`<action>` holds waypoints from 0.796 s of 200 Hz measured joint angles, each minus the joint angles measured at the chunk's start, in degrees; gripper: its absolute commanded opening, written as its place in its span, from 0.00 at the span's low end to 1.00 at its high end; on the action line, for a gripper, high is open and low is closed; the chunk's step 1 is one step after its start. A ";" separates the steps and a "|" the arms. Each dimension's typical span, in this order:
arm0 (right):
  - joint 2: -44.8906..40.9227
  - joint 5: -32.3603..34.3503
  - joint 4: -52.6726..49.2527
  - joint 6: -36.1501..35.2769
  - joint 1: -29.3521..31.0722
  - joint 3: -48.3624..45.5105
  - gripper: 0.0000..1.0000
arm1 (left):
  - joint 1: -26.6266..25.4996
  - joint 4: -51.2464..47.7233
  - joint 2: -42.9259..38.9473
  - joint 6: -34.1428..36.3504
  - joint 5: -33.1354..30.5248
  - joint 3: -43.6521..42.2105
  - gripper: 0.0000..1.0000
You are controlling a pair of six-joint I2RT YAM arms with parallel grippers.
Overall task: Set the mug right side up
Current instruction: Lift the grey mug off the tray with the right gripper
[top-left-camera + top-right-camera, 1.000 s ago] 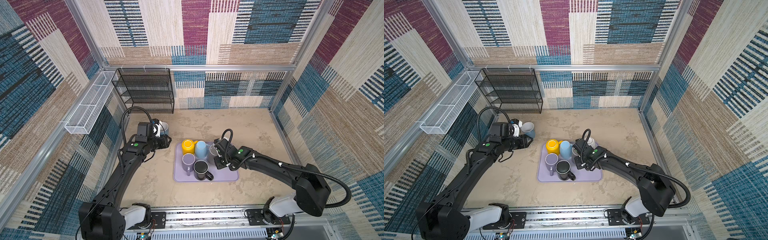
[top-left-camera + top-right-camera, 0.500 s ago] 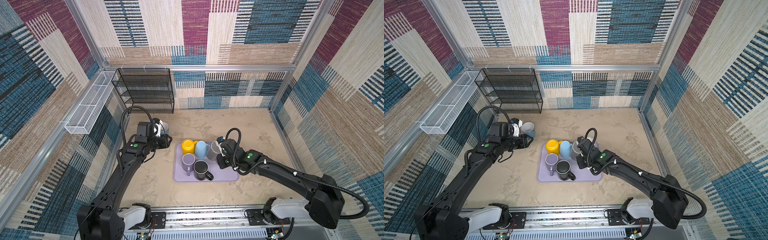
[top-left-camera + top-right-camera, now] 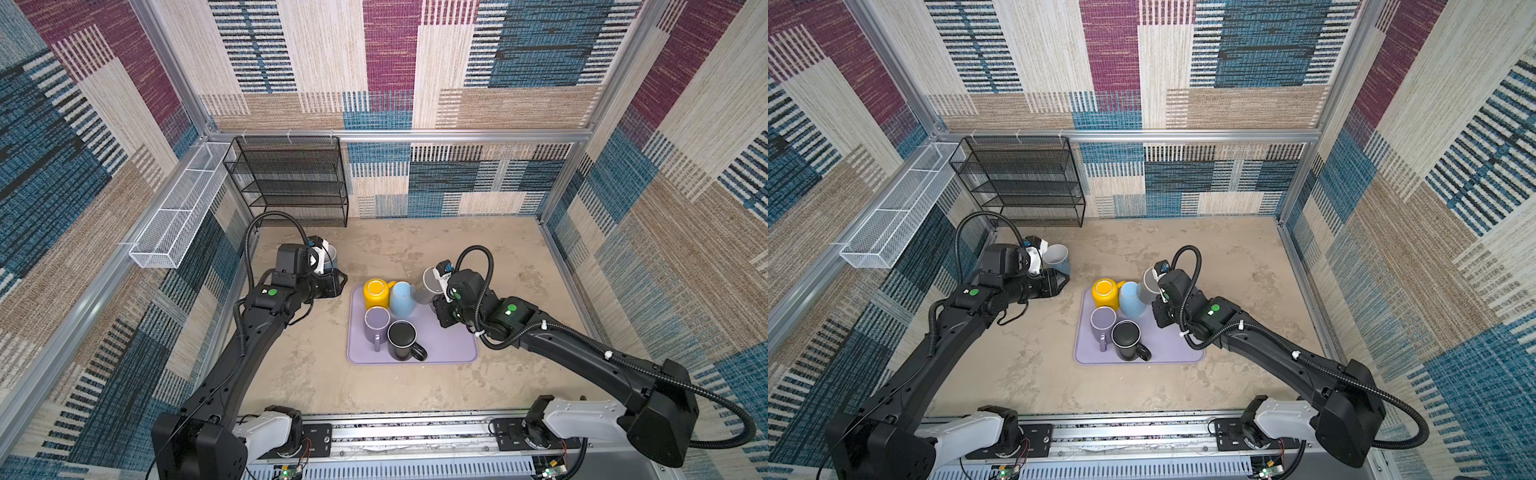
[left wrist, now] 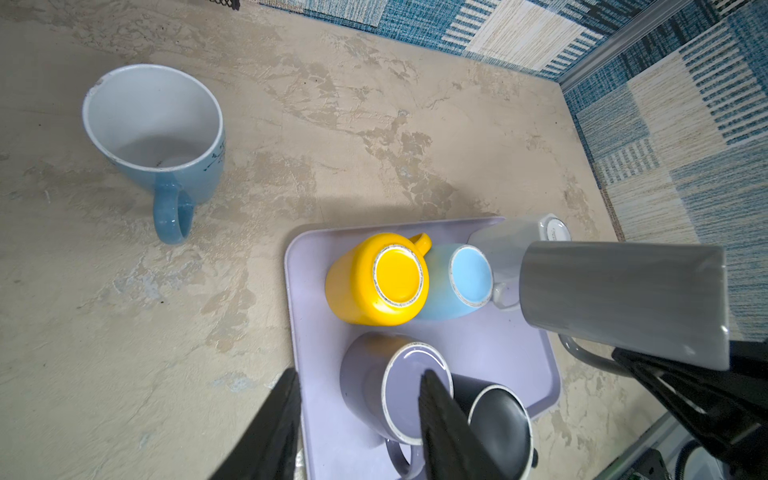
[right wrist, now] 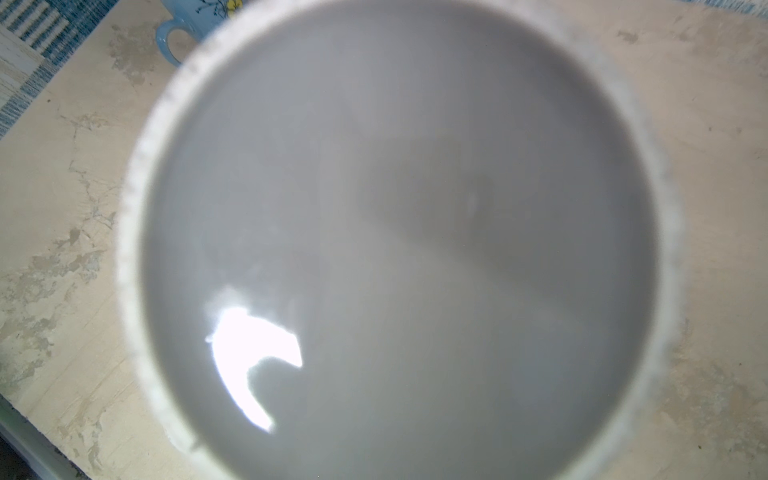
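My right gripper (image 3: 437, 297) is shut on the handle of a grey mug (image 3: 427, 285) and holds it in the air over the back right of the lavender tray (image 3: 451, 349). The mug is still upside down, somewhat tilted. Its round base (image 5: 399, 241) fills the right wrist view and hides the fingers. My left gripper (image 3: 338, 282) hovers open and empty left of the tray, its fingertips (image 4: 430, 382) over the tray's left edge.
Yellow (image 3: 375, 293), light blue (image 3: 402, 297), purple (image 3: 376, 324) and black (image 3: 402, 338) mugs stand upside down on the tray, with a pale grey one (image 4: 540, 232) at its corner. A blue mug (image 4: 158, 137) stands upright on the table. A black wire rack (image 3: 291, 178) stands at the back left.
My right gripper has lifted the grey mug off the tray and tilted it a little. The left arm has stayed still.
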 measured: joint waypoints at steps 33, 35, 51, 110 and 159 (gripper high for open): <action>0.00 1.03 0.04 -0.85 0.00 1.90 0.00 | -0.28 -0.04 -0.59 0.00 -0.07 0.00 0.44; 0.02 1.03 0.04 -0.85 0.00 1.97 0.00 | -0.31 -0.04 -0.61 0.00 -0.07 0.00 0.43; 0.24 1.40 0.09 -1.07 0.00 2.75 0.00 | -0.37 -0.07 -0.61 0.00 -0.17 0.00 0.43; 0.66 1.49 0.57 -1.27 -0.07 3.93 0.00 | -0.59 -0.15 -0.61 0.00 -0.28 -0.39 0.43; 0.39 1.51 2.10 -1.14 -0.59 3.41 0.00 | -0.68 -0.28 -1.33 0.02 -0.42 -0.81 0.43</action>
